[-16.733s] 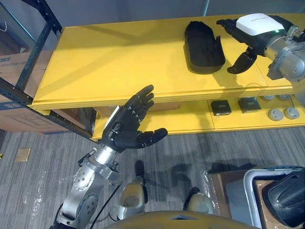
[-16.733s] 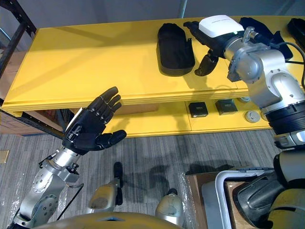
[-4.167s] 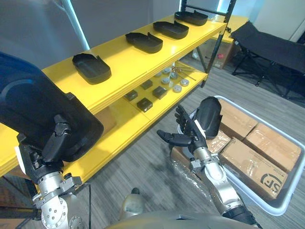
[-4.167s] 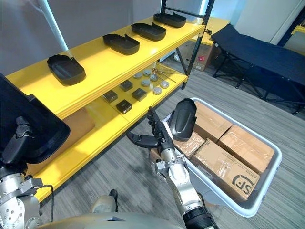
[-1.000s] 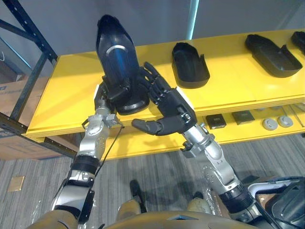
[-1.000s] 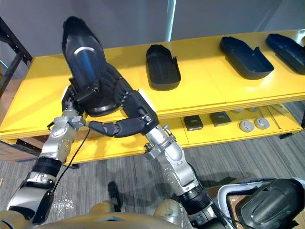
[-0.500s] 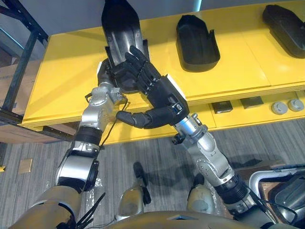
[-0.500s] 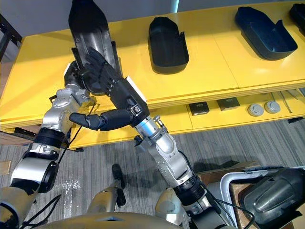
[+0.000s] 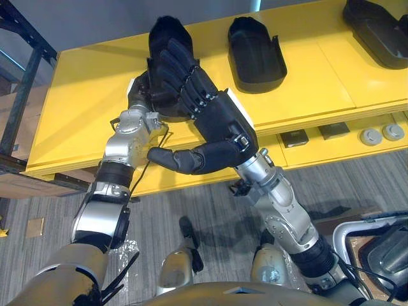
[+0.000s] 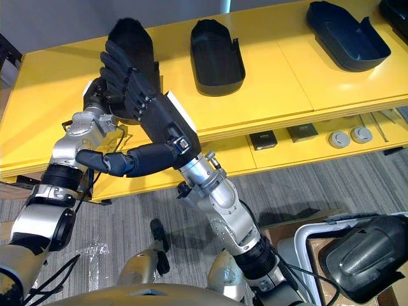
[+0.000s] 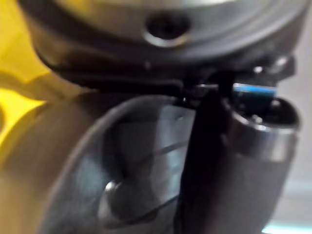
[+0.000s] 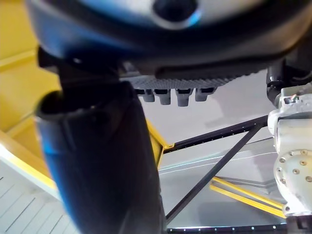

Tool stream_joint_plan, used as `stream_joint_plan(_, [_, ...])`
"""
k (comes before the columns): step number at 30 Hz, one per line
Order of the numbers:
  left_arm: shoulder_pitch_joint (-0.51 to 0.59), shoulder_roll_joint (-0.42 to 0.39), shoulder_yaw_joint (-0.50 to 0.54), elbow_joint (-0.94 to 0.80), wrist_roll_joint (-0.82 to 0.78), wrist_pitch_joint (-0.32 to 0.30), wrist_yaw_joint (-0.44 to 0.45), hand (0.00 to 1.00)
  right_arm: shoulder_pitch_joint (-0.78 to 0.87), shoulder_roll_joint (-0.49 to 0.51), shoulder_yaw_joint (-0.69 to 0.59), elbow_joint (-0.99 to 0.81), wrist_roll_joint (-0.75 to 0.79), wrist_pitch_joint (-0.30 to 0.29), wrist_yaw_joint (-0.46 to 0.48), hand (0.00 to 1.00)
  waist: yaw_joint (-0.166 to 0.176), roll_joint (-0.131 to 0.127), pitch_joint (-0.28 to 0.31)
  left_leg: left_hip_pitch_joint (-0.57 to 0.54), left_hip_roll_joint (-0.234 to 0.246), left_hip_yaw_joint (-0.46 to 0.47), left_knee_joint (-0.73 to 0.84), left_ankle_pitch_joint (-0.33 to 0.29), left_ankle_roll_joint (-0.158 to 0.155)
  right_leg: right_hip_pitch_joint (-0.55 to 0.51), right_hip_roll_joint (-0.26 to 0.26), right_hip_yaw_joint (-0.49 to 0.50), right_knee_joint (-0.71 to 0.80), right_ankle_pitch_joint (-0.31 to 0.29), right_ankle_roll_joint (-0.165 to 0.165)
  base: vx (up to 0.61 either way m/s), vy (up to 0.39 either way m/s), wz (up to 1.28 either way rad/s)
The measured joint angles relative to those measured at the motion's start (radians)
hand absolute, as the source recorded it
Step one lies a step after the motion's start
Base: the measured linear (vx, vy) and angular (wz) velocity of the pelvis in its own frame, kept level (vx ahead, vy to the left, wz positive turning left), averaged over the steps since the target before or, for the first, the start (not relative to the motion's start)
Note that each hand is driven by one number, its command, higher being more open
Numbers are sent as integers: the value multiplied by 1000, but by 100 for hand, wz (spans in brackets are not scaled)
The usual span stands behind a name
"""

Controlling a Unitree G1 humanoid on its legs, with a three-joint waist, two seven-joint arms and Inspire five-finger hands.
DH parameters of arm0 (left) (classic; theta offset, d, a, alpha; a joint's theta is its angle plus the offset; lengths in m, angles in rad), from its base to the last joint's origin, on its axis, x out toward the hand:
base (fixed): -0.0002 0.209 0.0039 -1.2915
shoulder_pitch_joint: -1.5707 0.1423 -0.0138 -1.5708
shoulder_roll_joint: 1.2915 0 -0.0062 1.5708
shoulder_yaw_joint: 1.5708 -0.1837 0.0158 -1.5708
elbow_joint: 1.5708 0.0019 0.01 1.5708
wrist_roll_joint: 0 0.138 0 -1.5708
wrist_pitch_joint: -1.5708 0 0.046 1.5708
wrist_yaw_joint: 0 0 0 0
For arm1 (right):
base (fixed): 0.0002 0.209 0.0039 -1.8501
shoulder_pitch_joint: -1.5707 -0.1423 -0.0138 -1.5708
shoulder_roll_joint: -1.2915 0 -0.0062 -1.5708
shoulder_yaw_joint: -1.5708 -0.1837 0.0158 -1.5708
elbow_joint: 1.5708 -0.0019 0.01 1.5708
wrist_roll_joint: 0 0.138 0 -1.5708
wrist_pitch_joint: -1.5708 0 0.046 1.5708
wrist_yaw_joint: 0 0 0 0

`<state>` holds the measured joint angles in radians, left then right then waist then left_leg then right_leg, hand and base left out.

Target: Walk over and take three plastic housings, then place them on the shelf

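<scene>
The housing point(image 9: 167, 30) is held up at a tilt above the yellow shelf point(image 9: 76, 95), with the left hand point(image 9: 141, 95) wrapped round its near end and the right hand point(image 9: 217, 118) laying flat, straight fingers point(image 9: 185, 80) on top (holding nothing itself).

Five black housings point(image 10: 217, 48) show, three of them on the yellow shelf point(image 10: 280, 83). Below it lie two black boxes point(image 10: 262, 139) and two grey discs point(image 10: 339, 139).
</scene>
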<state>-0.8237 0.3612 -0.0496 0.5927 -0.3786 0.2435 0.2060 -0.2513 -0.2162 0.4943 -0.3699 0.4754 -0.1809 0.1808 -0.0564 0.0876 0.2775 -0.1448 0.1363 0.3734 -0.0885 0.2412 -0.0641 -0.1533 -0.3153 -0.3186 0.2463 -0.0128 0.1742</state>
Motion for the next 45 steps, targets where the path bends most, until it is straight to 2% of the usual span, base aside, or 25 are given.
stream_joint_plan(4, [-38,-1,45,42,35,42,86,100,7,0,37,-1,0,2,-15,100,-6,1,15,17,2,12,0,-9,4,11,2,8,-5,4,6,5,-31,-8])
stream_joint_plan(10, [-40,0,81,64,80,45,158,100,19,0,65,-2,0,2,-24,100,-4,1,15,29,2,13,0,-11,2,25,3,7,-7,5,4,13,-18,0])
stream_joint_plan(13, [-39,1,87,87,152,45,218,100,43,6,72,-2,0,2,-25,100,-6,1,15,43,2,17,0,-18,5,40,3,6,-15,5,4,32,-31,-3])
stream_joint_plan(16, [-38,2,97,107,166,49,264,100,72,31,97,-2,0,1,-20,100,-24,0,14,60,2,24,0,-25,2,62,5,6,-28,7,5,27,-18,-2])
stream_joint_plan(19, [-37,2,97,107,159,47,271,100,108,34,122,-2,-1,0,-6,100,-30,-1,13,76,2,30,0,-28,-3,82,7,7,-41,8,7,39,-22,-4])
stream_joint_plan(21, [-37,2,93,104,108,29,255,100,147,34,130,-1,-12,0,-2,100,-33,-2,13,93,1,31,0,-29,-3,104,8,5,-52,9,7,43,-19,-2])
stream_joint_plan(23, [-15,2,56,74,26,-79,230,100,172,33,130,4,-40,0,14,100,-34,-3,11,106,1,30,0,-30,-2,121,9,1,-60,9,8,37,-17,1])
stream_joint_plan(24, [-3,2,50,43,-4,-102,226,100,173,33,130,5,-40,0,18,100,-34,-3,11,106,1,30,0,-29,-2,122,9,1,-60,9,8,24,-10,3])
stream_joint_plan(27, [55,1,16,-146,-125,-206,200,100,179,33,125,24,-49,0,35,100,-37,-5,10,121,-3,26,0,-25,-1,140,7,-2,-66,9,7,0,0,0])
stream_joint_plan(30, [89,1,12,-335,-126,-247,207,100,183,33,119,54,-92,0,36,100,-36,-5,4,137,-2,17,0,-26,-1,171,9,-14,-77,9,8,3,-7,6])
stream_joint_plan(35, [106,13,50,-429,-17,-243,288,100,202,31,119,107,-175,6,36,100,-30,-4,-63,134,0,2,-1,-28,-4,194,15,-37,-105,12,11,-5,-2,9])
stream_joint_plan(39, [168,98,121,-441,149,-236,361,100,204,15,127,118,-198,18,38,100,-23,-1,-76,130,16,-17,-1,-31,-13,214,35,-63,-130,18,0,-21,-22,13])
stream_joint_plan(41, [203,115,169,-445,163,-238,379,100,228,-3,125,121,-214,25,41,100,-3,-3,-94,117,17,-32,-1,-26,-16,215,38,-80,-133,17,-2,-4,-13,22])
stream_joint_plan(43, [267,123,212,-488,161,-239,384,100,236,-24,123,138,-265,31,51,100,5,-10,-104,116,13,-51,-1,-26,-16,231,38,-99,-140,17,-2,26,-5,25])
stream_joint_plan(45, [405,117,241,-598,152,-277,395,100,236,-32,119,180,-369,41,46,100,26,-22,-112,110,11,-74,0,-24,-17,245,40,-120,-145,16,-3,22,-12,28])
